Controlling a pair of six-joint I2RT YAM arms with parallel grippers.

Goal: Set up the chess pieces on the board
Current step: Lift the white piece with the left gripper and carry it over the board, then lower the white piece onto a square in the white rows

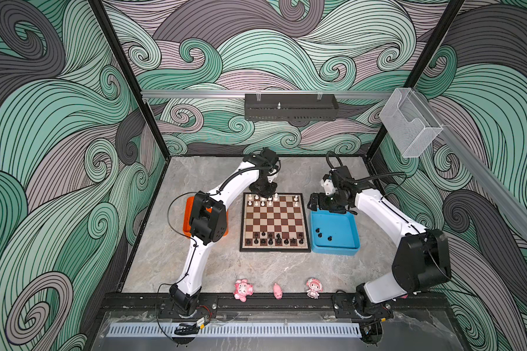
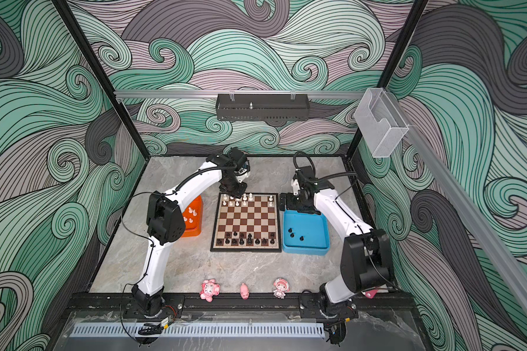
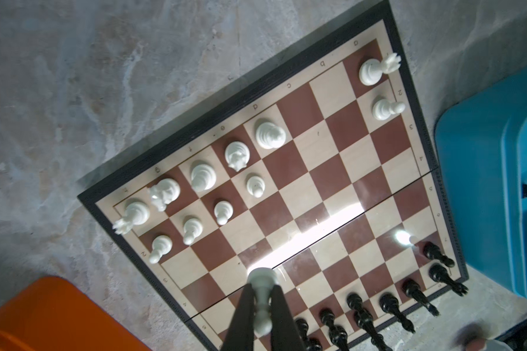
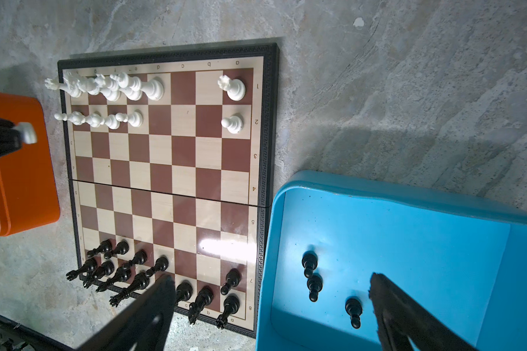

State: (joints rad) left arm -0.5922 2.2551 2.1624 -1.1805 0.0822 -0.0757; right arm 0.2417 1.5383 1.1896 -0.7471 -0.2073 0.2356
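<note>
Now white piece (image 3: 262, 304) clamped in left end effector (image 3: 261, 286) — above board (image 3: 317, 182).

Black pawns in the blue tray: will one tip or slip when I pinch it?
The black pawns look small, rigid and probably light. Each seems to stand on a narrow round base, so an off-centre touch may topple it. Two stand close together; pinching one could knock the other across the glossy blue tray.

The board (image 1: 275, 223) lies between a left tray (image 2: 192, 231) and a right tray (image 1: 335, 249) holding 3 pawns (image 1: 319, 234); 3 figurines (image 1: 277, 291) stand in front.
</note>
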